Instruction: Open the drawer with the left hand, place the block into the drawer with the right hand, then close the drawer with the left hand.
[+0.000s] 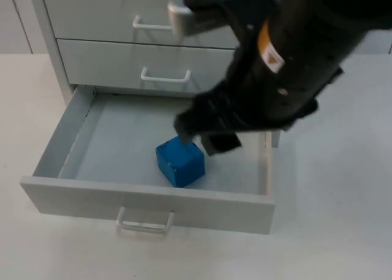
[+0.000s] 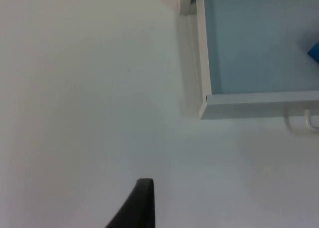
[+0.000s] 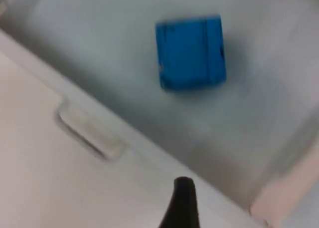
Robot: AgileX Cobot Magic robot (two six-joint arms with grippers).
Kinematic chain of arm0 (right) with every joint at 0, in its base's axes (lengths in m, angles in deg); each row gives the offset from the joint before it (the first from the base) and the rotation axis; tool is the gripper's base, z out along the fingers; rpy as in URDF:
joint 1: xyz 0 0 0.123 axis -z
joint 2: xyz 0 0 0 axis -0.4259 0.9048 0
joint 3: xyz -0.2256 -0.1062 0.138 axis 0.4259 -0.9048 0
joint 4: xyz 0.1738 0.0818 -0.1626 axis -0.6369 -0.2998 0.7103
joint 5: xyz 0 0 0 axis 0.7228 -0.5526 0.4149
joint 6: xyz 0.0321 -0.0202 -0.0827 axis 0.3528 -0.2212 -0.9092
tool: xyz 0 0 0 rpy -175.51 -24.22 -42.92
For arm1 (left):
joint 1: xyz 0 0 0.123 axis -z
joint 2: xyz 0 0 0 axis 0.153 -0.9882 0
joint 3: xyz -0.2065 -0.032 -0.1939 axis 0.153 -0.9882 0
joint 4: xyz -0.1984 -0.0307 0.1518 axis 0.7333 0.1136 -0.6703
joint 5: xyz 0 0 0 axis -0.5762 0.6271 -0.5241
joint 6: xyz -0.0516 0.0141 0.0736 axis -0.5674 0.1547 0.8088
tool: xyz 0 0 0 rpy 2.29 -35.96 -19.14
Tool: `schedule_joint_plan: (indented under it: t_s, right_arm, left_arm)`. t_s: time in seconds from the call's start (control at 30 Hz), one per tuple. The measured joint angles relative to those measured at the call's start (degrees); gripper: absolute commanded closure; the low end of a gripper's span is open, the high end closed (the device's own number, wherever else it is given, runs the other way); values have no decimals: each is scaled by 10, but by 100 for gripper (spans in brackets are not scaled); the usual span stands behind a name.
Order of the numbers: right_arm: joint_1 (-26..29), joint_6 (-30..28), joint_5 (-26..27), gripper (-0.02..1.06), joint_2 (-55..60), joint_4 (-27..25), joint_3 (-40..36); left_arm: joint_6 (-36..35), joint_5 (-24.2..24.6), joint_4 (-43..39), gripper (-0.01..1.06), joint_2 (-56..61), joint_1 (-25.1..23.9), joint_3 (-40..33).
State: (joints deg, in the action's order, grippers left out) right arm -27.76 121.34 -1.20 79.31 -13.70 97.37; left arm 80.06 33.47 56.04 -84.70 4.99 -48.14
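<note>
The blue block lies on the floor of the pulled-out bottom drawer, near its front middle. My right gripper hovers above and to the right of the block, open, with nothing between its fingers. In the right wrist view the block rests free on the drawer floor, apart from the black fingertip, with the drawer's front handle nearby. A fingertip of my left gripper hangs over bare table beside the drawer's front left corner; an edge of the block shows inside.
Above the open drawer the grey cabinet has two shut drawers with handles. The open drawer's handle sticks out toward the table's front. White table spreads to the right and left of the cabinet.
</note>
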Motion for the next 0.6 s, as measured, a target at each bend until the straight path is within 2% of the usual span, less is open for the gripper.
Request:
schedule_joint_plan:
  t_s: [0.13,0.37,0.6]
  right_arm:
    - [0,-1,2,39,-22,-5,-48]
    - [3,-14,3,39,-27,-5,-57]
    - [65,-62,1,39,-27,-44,-57]
  left_arm:
    - [0,0,0,0,0,0,0]
    - [0,0,0,0,0,0,0]
    - [0,0,0,0,0,0,0]
